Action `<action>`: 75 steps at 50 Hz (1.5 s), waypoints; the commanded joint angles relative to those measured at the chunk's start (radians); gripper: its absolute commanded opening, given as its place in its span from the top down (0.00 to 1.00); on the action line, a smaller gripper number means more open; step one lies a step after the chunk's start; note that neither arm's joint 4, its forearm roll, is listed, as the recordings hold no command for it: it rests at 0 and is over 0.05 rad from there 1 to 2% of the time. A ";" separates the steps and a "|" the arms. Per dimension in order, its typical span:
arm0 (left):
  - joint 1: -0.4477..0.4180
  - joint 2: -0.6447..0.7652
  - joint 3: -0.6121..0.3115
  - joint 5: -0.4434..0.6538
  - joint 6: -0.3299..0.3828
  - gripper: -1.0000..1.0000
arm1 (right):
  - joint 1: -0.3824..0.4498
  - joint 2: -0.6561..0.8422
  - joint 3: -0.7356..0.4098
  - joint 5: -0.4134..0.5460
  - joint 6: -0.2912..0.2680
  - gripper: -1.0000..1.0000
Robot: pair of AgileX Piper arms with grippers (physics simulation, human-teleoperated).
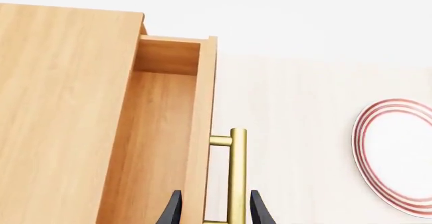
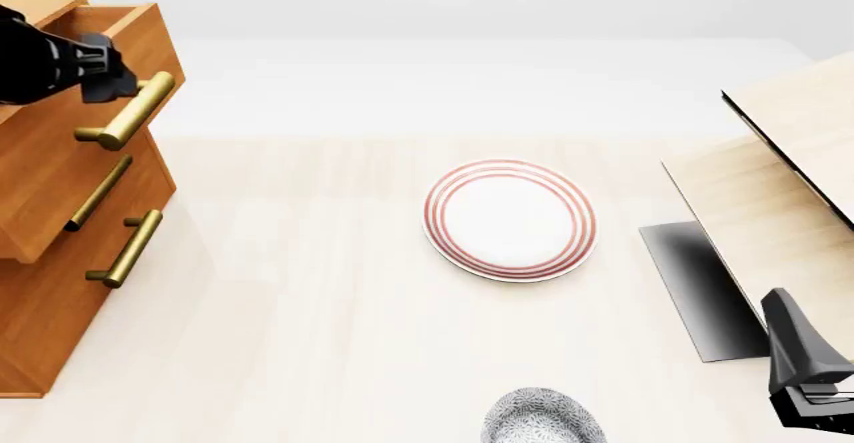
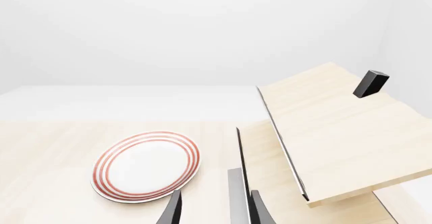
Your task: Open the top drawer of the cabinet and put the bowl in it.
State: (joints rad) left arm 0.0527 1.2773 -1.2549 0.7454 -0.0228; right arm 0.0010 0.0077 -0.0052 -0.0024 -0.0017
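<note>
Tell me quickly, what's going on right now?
Left gripper astride the brass handle, top drawer partly open. Right gripper open, idle. Bowl untouched on table; plate nearby, not blocking.

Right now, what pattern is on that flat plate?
White with red rings around its rim; the plate shows best in the front view.

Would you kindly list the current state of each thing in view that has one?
top drawer: partly pulled out, nothing visible inside.
two lower drawers: closed.
left tool: fingers either side of the brass handle; grip unclear.
right tool: open, holding nothing.
bowl: upright on the table, untouched.
plate: flat, bare.
</note>
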 commanded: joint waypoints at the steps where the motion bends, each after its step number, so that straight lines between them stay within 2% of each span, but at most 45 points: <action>1: -0.010 0.001 0.008 -0.006 0.005 0.00 | 0.000 -0.002 0.001 0.000 0.000 0.00; 75: -0.158 0.027 -0.037 0.030 0.019 0.00 | 0.000 -0.001 0.001 0.000 0.000 0.00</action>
State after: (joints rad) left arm -0.0794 1.2942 -1.2915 0.7768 -0.0126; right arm 0.0012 0.0075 -0.0053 -0.0025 -0.0018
